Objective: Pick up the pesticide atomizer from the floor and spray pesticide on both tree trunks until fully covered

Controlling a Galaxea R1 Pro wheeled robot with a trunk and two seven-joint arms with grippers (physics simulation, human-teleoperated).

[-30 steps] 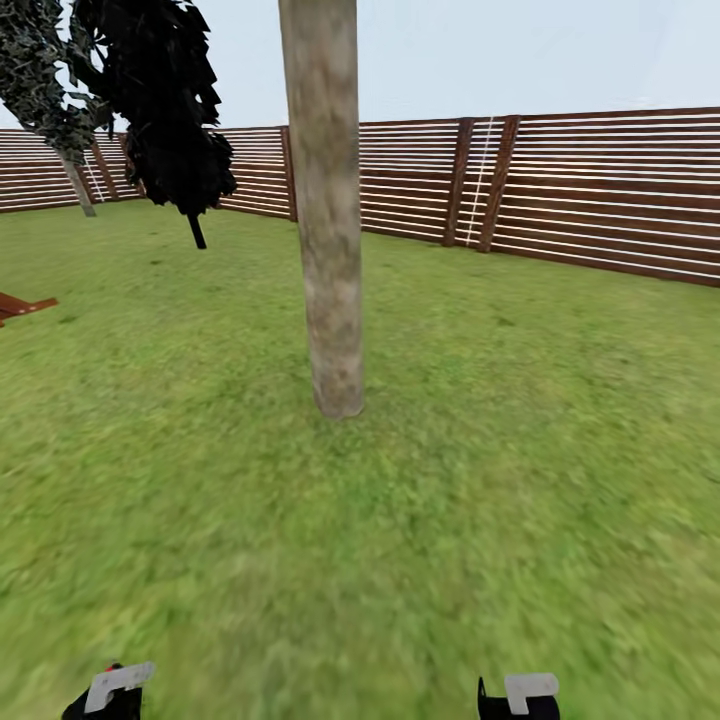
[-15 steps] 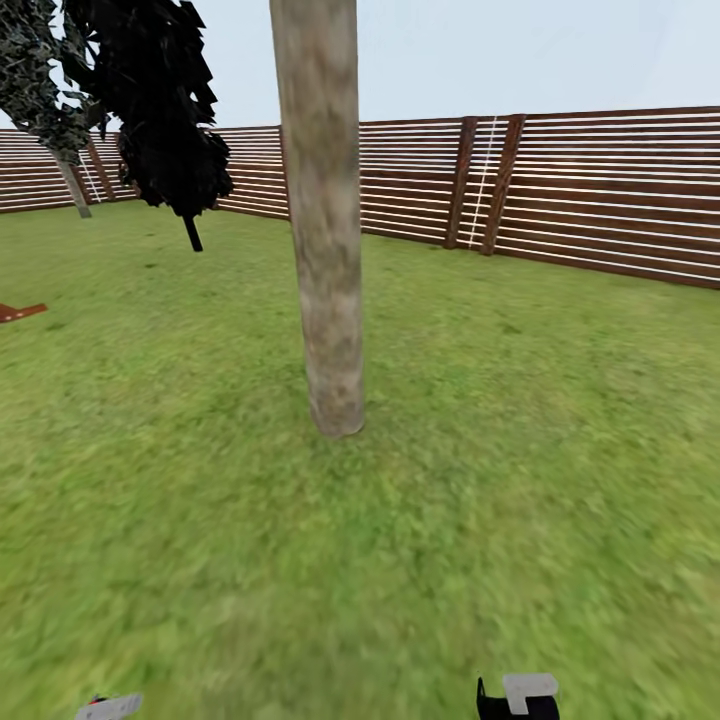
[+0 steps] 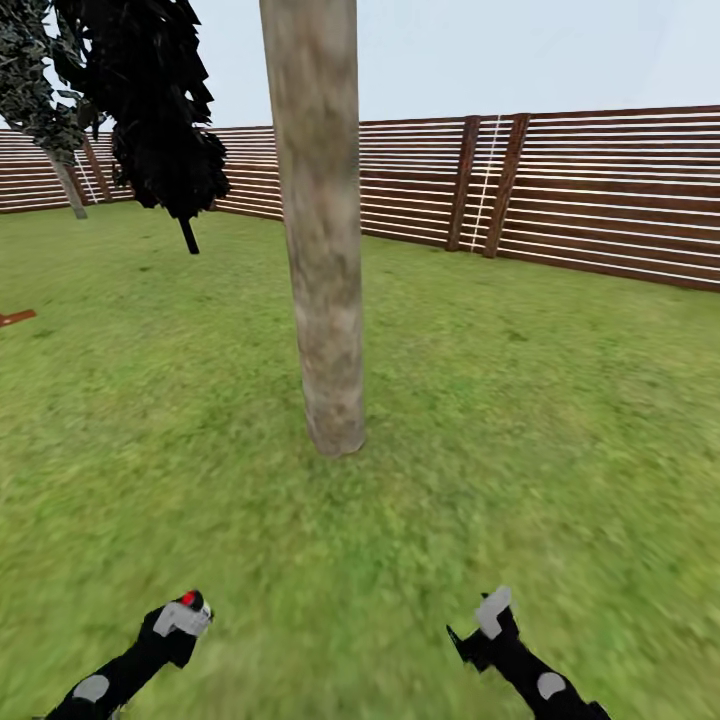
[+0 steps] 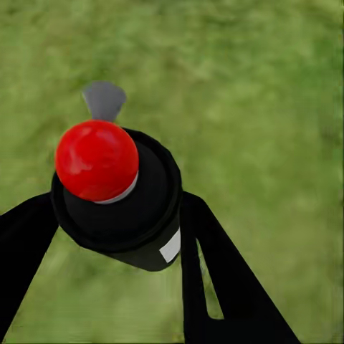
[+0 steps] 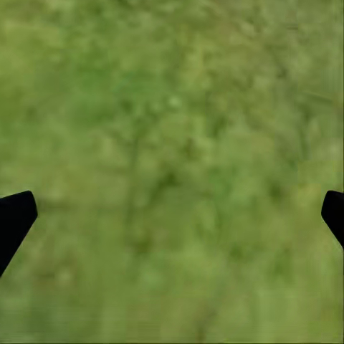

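Observation:
A thick pale grey-brown tree trunk point(image 3: 322, 230) rises from the lawn straight ahead, close in front of me. My left gripper point(image 3: 182, 612) is low at the left, shut on the pesticide atomizer point(image 4: 118, 193), a black bottle with a red top point(image 3: 188, 598) and a white label. In the left wrist view the black fingers point(image 4: 208, 272) clamp the bottle from both sides. My right gripper point(image 3: 490, 612) is low at the right, open and empty, its fingertips point(image 5: 16, 218) far apart over grass. A second pale trunk point(image 3: 68, 188) stands far back at the left by the fence.
A near-black tree point(image 3: 150, 110) with a thin dark stem stands at the back left. A brown slatted fence point(image 3: 560, 190) closes the lawn behind. Something reddish-brown point(image 3: 15, 318) lies at the left edge. Grass point(image 3: 520, 420) spreads all around the trunk.
The view has closed in on the near trunk. Both arms have come up into the head view; the left one brings the atomizer higher, the right one stays open.

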